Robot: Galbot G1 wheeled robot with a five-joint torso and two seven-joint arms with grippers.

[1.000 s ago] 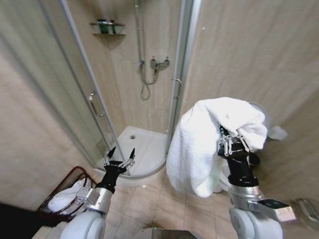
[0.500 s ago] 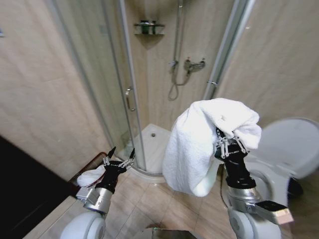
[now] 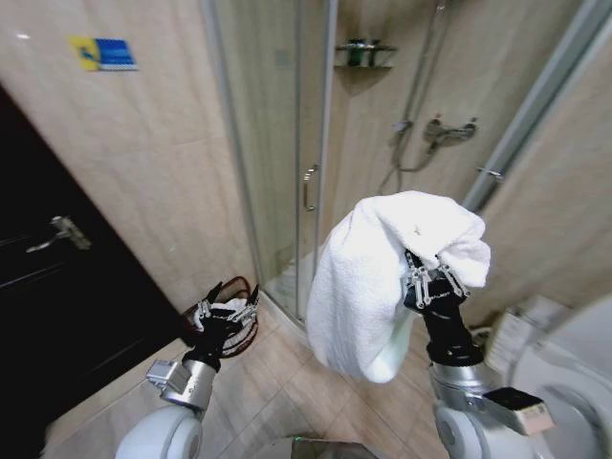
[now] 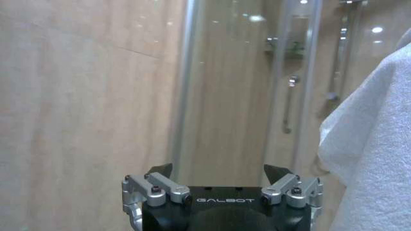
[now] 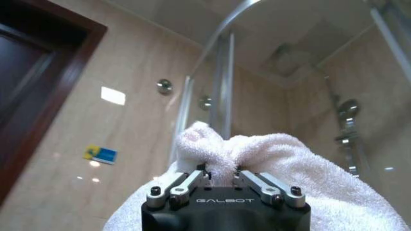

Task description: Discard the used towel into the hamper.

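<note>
Right gripper (image 3: 427, 277) is raised in front of the shower enclosure (image 3: 316, 143), fingers pinched onto a fold of the white towel (image 3: 368, 277). In the right wrist view the right gripper (image 5: 222, 177) has its fingers nearly closed, with a ridge of the towel (image 5: 257, 159) bunched up between them.

The towel is draped over the gripper like a hood. Its long axis is roughly vertical: the bulk hangs down on the side toward the left arm, and the lower end points at the floor (image 3: 287, 382). A short flap folds over the top to the other side. The towel hangs clear of the floor.

Left gripper (image 3: 228, 304) is low, to the left of the towel, with its fingers spread wide and nothing in them. The left wrist view agrees: the left gripper (image 4: 218, 171) has both fingertips well apart, with glass panel and tile wall behind them and the towel's edge (image 4: 372, 144) at the side.

The hamper (image 3: 229, 330) stands on the floor against the tile wall, just beside the enclosure's glass door, between that door and the dark wooden door (image 3: 57, 277). It is dark red-brown openwork and stands upright with its opening up. Something white lies in it; I cannot tell what. In the head view the left gripper overlaps the hamper's rim, so contact cannot be judged. The towel is well apart from the hamper, higher and to its right.

A toilet (image 3: 564, 382) sits low on the right, beyond the right arm.
</note>
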